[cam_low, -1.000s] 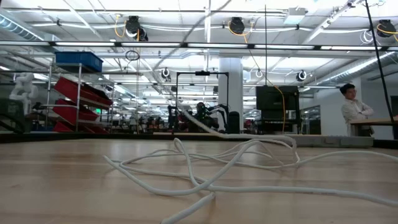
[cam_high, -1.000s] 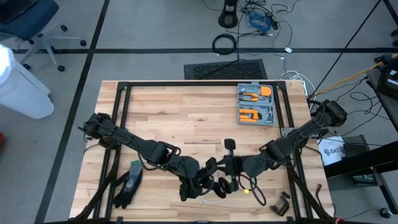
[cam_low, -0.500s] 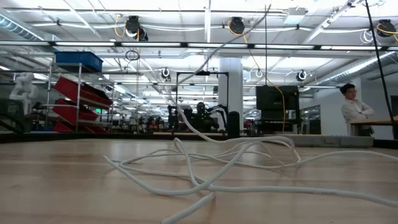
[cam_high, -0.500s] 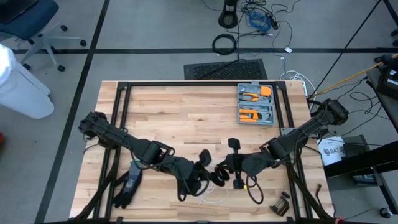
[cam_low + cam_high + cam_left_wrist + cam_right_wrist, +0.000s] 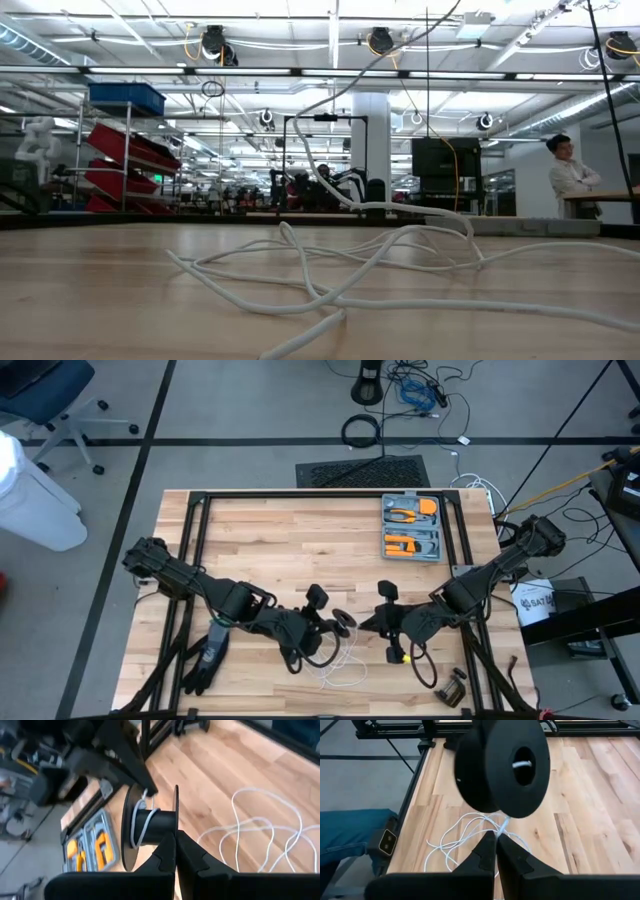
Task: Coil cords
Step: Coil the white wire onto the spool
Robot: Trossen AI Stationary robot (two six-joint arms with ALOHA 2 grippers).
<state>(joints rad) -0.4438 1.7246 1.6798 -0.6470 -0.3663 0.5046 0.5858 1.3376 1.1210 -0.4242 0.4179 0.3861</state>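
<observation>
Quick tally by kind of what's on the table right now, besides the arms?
Thin white cord, mostly loose, a few turns wound: 1
Black plastic spool: 1
Grey tool case with orange-handled tools: 1
Black glove: 1
Small dark object near the right front corner: 1
Total: 5

light: bright, even overhead | glare: ceiling lamps [image 5: 378, 41] | shadows: soft | blur: spool [image 5: 502, 767], near cord [image 5: 310, 335]

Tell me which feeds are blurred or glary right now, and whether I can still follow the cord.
Left wrist view: spool and its cord turns sharp, background beyond it smeared. Right wrist view: spool soft, loose white cord on the table readable. Low view: bright ceiling lights, cord clear up close. High view: even light, cord thin and faint.
</observation>
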